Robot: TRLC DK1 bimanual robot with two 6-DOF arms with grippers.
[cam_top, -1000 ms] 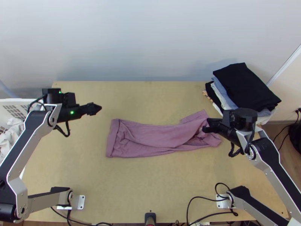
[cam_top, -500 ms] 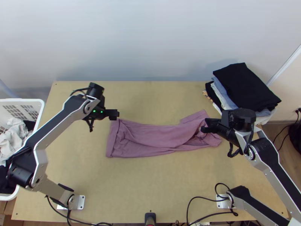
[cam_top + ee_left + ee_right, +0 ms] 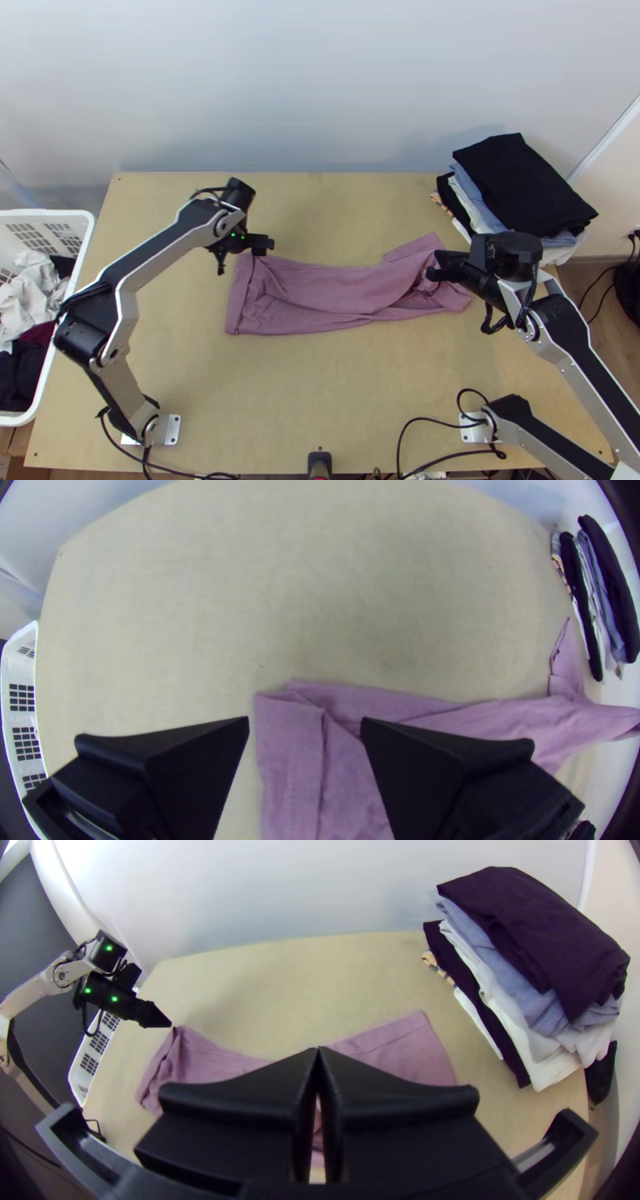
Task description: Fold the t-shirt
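ok so the mauve fabric t-shirt (image 3: 320, 290) is lying in a long rumpled strip across the light wooden table (image 3: 320, 384), messier at its right end. the left gripper (image 3: 262, 245), wide flat black fingers, is spread well apart above the shirt's far left corner, gripping nothing. the matching black right gripper (image 3: 433, 274) is over the right end with its tips together, tho i honestly can't tell if there's any cloth pinched in there.
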